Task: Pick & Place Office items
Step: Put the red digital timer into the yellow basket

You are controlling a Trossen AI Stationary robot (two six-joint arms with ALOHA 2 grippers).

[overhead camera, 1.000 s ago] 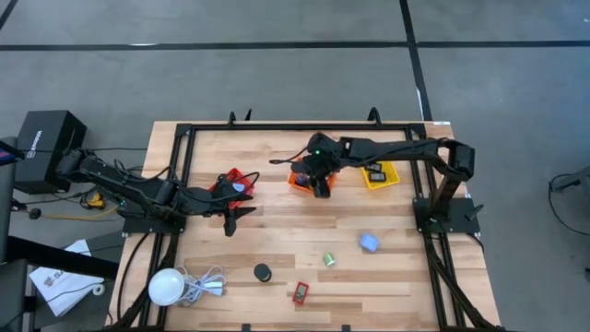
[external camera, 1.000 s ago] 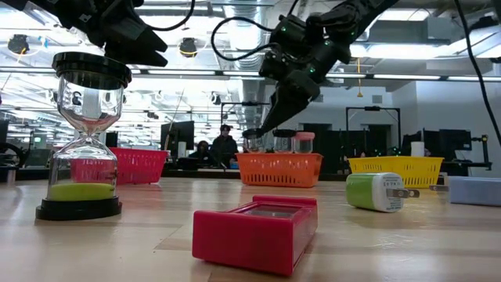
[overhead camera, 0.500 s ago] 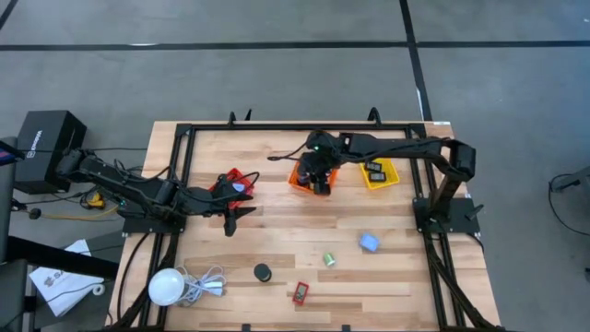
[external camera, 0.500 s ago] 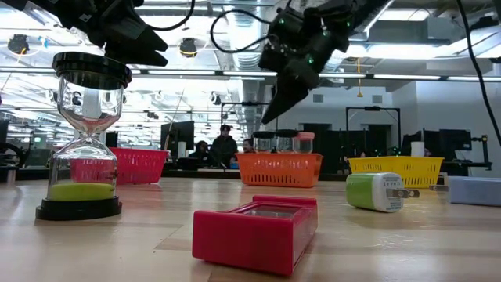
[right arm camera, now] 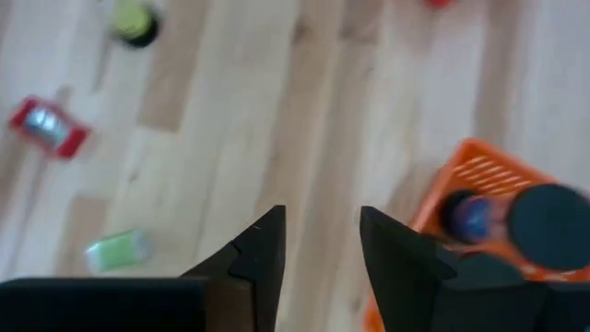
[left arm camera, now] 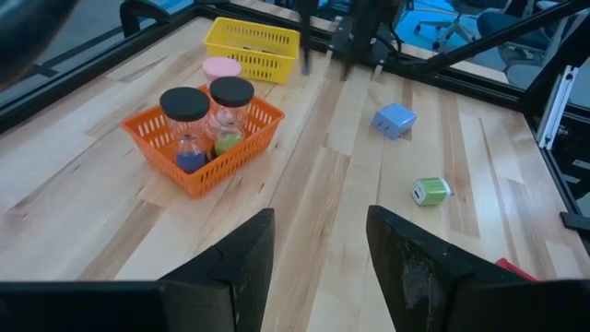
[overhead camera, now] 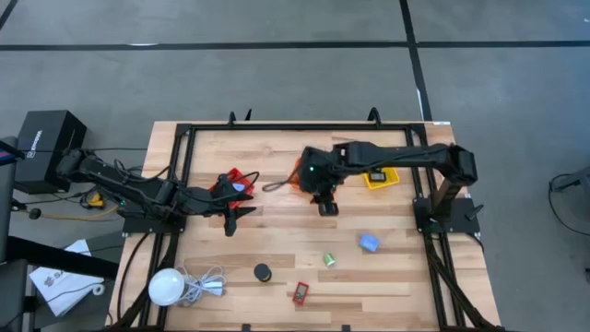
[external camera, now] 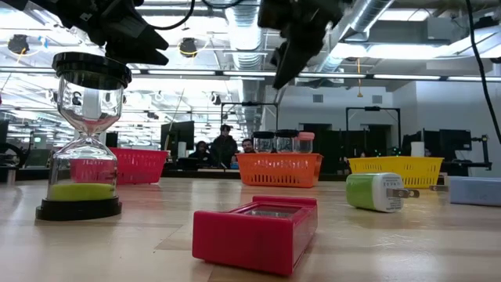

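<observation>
green charger (overhead camera: 328, 259) | prongs toward blue block (overhead camera: 369, 243) | axis seemingly diagonal

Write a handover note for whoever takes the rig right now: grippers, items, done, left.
Left gripper: fingers open, empty, beside the red basket.
Right gripper: fingers open, empty, raised just in front of the orange basket.
Done: two black-lidded jars stand in the orange basket, with a pink-lidded jar at its far edge; small dark pieces lie in the yellow basket.
Left on the table: blue block, green plug, hourglass, red case.
</observation>
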